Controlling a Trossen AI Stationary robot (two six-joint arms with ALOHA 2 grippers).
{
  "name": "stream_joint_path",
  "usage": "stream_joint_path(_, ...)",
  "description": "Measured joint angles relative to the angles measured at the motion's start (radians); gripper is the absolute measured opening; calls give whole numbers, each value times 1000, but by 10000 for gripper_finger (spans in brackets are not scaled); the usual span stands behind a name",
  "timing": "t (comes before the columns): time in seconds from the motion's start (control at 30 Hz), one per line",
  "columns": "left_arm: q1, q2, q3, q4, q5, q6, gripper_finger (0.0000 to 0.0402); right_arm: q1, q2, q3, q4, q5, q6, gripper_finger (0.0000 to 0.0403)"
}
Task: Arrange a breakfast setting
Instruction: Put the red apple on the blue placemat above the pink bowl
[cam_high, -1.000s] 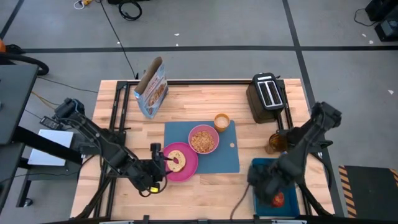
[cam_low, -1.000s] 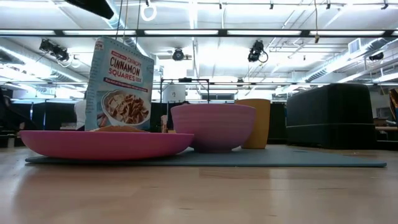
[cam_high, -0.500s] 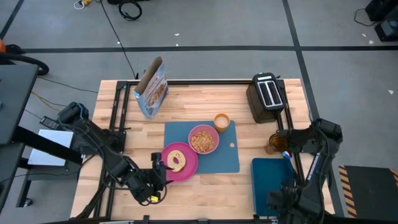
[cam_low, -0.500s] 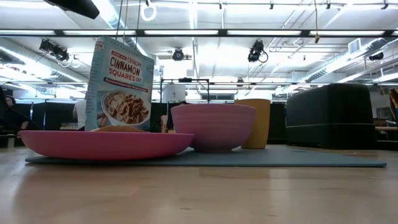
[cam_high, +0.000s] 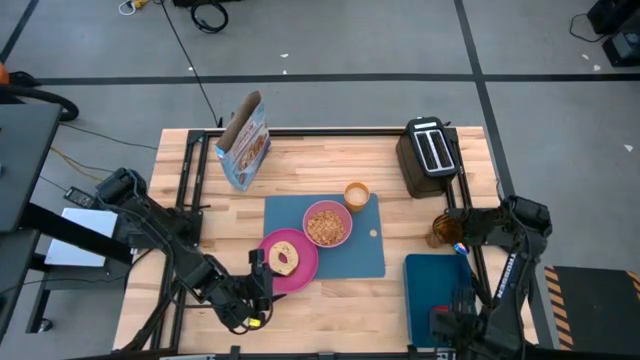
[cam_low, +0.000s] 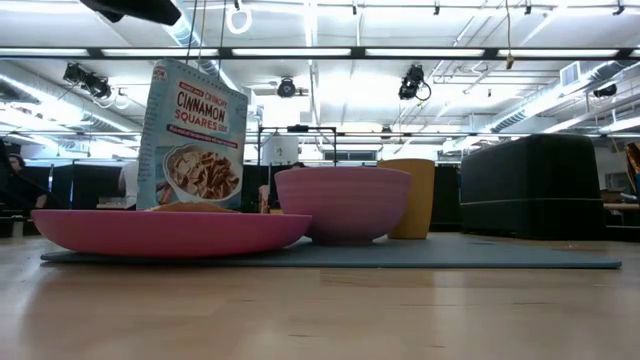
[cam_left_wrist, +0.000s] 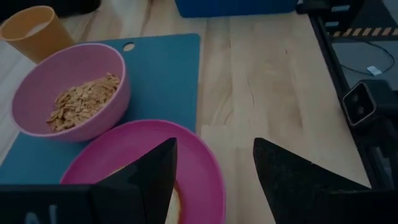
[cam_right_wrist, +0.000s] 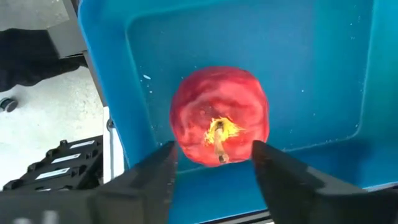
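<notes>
Right gripper (cam_right_wrist: 211, 177): at the near right table edge, over the dark blue tray (cam_right_wrist: 323, 74); fingers about half open above the red apple (cam_right_wrist: 219, 115), not seen touching it; judged positioned for a pick, since the apple is the piece yet to join the setting.
Red apple: stem up in the tray's near end, off the mat; upright rest leaves both flanks free for the fingers.
Left gripper (cam_left_wrist: 211, 171): near left of the table, above the plate's near edge, aimed across the setting; fingers about half open, nothing between them; judged clear of the plate.
Pink round plate (cam_high: 300, 268): overlapping the near left corner of the mat, partly on bare wood.
Bagel (cam_high: 283, 258): flat on the plate, hole up; seated where a served item belongs.
Blue rectangular mat (cam_high: 355, 250): centre of the table, base for the setting.
Pink bowl (cam_high: 326, 223): on the mat beyond the plate, filled with cereal; close to the plate for reach.
Amber cup (cam_high: 356, 195): upright at the mat's far right corner, just beside the bowl.
Spoon: not identifiable in any view.
Cereal box (cam_high: 242, 142): upright on the far left, off the mat.
Black toaster (cam_high: 431, 155): far right corner, well apart from the setting.
</notes>
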Motion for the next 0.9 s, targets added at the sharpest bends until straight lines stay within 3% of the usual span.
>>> stream_joint_path(0.23,-4,0,0,2,-3,-11,219,10,14,-2,0,16,-11,127)
stream_joint_path(0.9,-8,0,0,2,-3,-6,219,14,12,-62,71,-30,-45,91)
